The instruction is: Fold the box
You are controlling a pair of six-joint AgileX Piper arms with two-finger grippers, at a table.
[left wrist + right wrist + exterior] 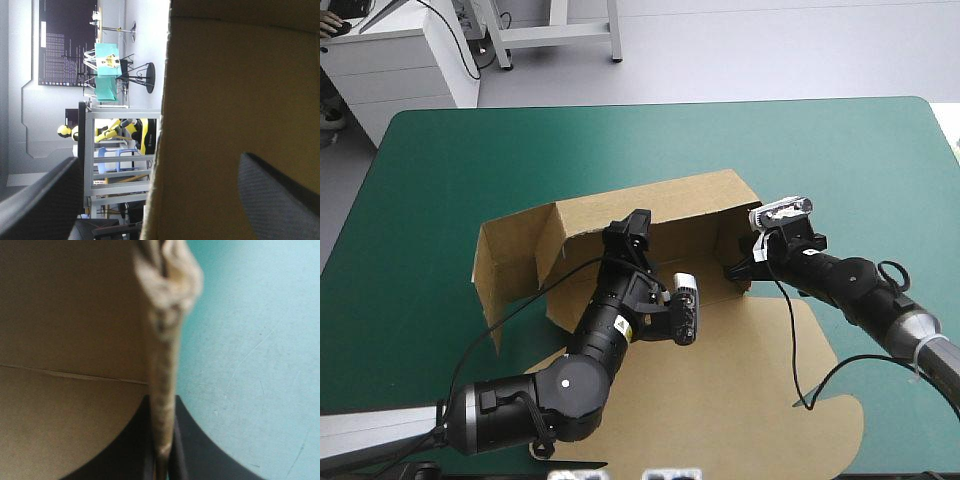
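Box [690, 200] — one, walls raised; right jaws clamped

Matt brown board of box [690, 205], edge frayed, fibrous; table cover [260, 340] matt teal-green, faintly scratched.

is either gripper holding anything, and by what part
The right gripper is shut on the box, pinching the edge of its raised right-end wall. The left gripper is open, holding nothing.

The walls of the box [700, 205] are standing up in the middle of the table [880, 150], blocking the way across. The teal-green cover [620, 140] is lying bare beyond them and out at both sides.
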